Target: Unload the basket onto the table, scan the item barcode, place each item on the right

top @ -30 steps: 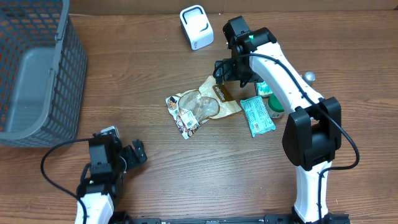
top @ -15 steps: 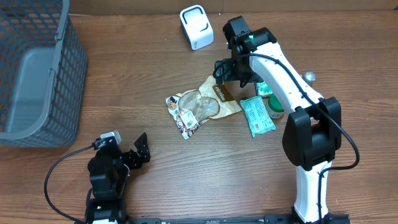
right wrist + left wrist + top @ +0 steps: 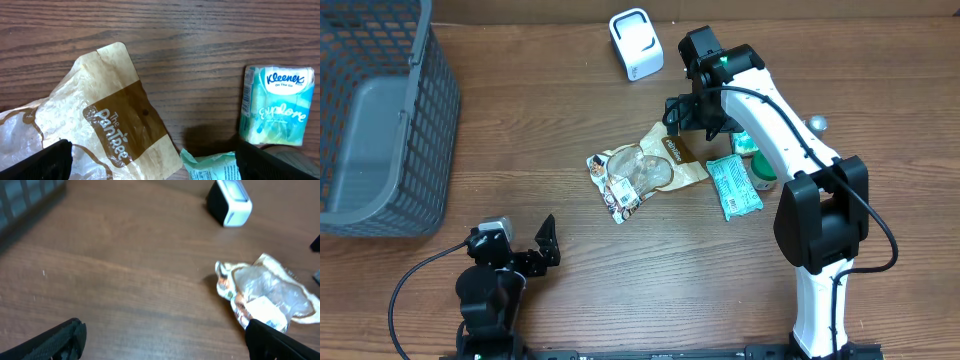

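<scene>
Motion on the left side is the only change. Near the grey basket (image 3: 380, 120), the left gripper (image 3: 548, 243) has swung from pointing sideways to aim toward the table's middle, its wrist still at the near edge — jaws spread wide, holding nothing. That reads as lining up an approach, with no pick-up begun. Ahead of its fingers, off toward the right-hand one, lies the Pantree bag (image 3: 645, 170). It is likely the item to scan, and it lies flat on the wood, untouched. The white scanner (image 3: 636, 43) stands well beyond it. Over the bag's brown end hangs the right gripper (image 3: 692, 118), unmoved, equally wide and empty — the bag sits ahead of one finger, a green packet (image 3: 734, 185) between the two, and a Kleenex pack (image 3: 277, 105) just ahead of the other.
</scene>
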Controlling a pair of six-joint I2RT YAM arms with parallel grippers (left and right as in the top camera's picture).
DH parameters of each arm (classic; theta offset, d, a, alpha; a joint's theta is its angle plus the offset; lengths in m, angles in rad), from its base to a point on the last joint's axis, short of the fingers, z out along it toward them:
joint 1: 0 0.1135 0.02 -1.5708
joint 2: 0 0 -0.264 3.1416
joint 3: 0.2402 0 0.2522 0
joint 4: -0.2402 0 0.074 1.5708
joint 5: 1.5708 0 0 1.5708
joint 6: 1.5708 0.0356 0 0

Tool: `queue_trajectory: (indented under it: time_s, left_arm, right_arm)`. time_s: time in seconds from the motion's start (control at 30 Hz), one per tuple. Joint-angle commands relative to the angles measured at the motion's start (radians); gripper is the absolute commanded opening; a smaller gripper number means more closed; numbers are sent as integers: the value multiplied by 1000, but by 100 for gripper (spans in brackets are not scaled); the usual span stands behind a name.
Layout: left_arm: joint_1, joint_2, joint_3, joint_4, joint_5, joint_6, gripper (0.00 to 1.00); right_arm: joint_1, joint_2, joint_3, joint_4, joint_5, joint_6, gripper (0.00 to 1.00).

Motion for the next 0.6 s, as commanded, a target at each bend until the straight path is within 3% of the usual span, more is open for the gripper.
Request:
queue_trajectory:
  time_s: [0.0, 0.4, 0.57]
  left_arm:
    - [-4, -78, -3, -5, -7, 64, 100]
    - [-5, -298, -3, -7, -12, 103, 100]
    - [-11, -305, -3, -9, -21, 124, 100]
  right_arm:
    - [2, 3, -4, 2, -5, 6, 100]
    - [2, 3, -4, 2, -5, 6, 100]
    - [2, 3, -4, 1, -5, 6, 100]
